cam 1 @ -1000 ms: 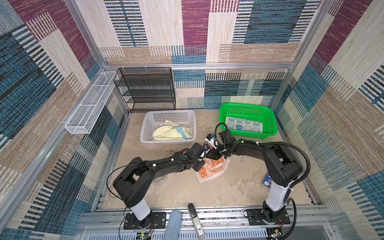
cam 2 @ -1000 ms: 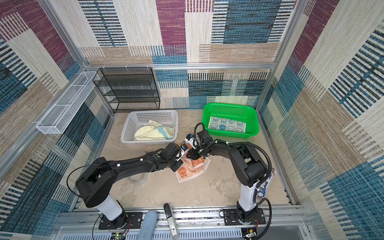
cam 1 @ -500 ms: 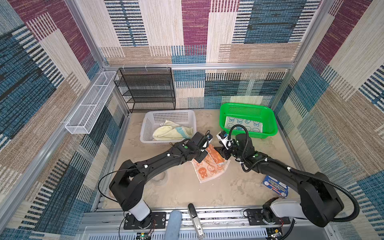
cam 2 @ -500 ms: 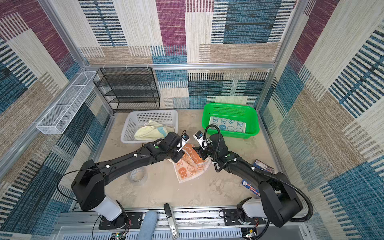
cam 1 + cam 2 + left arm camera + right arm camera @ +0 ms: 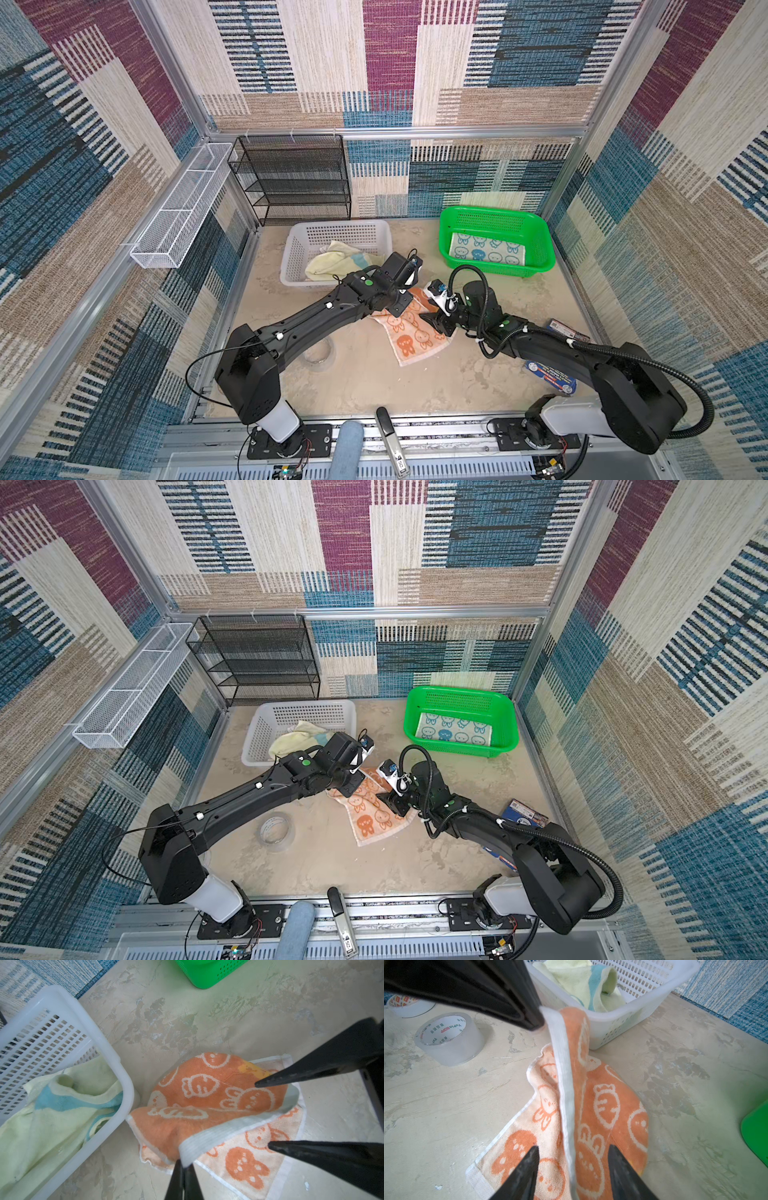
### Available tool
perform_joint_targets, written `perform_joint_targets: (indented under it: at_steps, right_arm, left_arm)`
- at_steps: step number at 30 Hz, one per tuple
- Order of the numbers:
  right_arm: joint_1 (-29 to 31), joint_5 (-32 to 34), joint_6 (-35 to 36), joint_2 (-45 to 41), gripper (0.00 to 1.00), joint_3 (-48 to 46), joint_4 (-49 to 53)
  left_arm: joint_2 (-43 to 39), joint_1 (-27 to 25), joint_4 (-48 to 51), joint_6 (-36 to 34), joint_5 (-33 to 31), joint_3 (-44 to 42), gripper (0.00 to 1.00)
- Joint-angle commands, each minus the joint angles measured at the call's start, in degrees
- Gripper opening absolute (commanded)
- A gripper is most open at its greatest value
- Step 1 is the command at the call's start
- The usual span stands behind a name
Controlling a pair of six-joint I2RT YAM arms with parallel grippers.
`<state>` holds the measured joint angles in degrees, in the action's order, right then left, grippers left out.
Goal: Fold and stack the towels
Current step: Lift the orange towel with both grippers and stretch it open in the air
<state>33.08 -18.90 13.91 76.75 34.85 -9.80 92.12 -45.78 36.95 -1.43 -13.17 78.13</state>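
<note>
The left claw [image 5: 182, 1164] is pinched tight on the white hem of the orange terry towel with bunny and carrot print [image 5: 415, 334], holding one corner up off the beige mottled tabletop [image 5: 374, 386]. The right claw [image 5: 573, 1146] stands apart, with a black finger on either side of the raised hem and neither clamping it (the strip of hem runs between them). The towel's near half lies flat, pale side up. The lifted half drapes over it, orange side out, just beside a corner of the white perforated plastic basket [image 5: 293, 257]. In that basket lies a crumpled pale yellow towel with a teal stripe [image 5: 332, 264]. A white towel with blue bunnies [image 5: 486, 251] lies flat in the green perforated plastic basket [image 5: 498, 270], well apart from the claws. A roll of clear packing tape [image 5: 277, 831] sits on the tabletop beside the left arm [image 5: 232, 808].
</note>
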Motion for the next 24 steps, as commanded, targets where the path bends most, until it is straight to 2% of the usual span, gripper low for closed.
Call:
perform_joint_targets:
  at_steps: [1,7,16,19,24]
  right_arm:
    - [0.2,1.8,-0.9,0.9,0.55,0.1,-1.1]
    - [-0.3,7.2,-2.2,3.7,0.51,1.2,2.1]
    - [-2.6,6.5,-4.0,0.8,0.49,-1.3,3.3]
    - [-2.8,5.9,-3.7,0.1,0.42,-1.8,3.5]
    - [-2.8,3.6,-3.2,-1.1,0.25,-2.2,1.9]
  left_arm:
    - [-0.8,0.2,2.4,1.3,-2.7,1.1,0.0]
    - [-3.0,1.1,4.1,1.5,-6.2,0.8,0.0]
    - [-6.5,3.9,4.5,2.8,-8.2,-1.5,0.0]
    - [-7.0,4.4,4.1,3.0,-7.6,-2.0,0.0]
    - [-6.8,4.5,3.8,3.3,-7.2,-2.3,0.0]
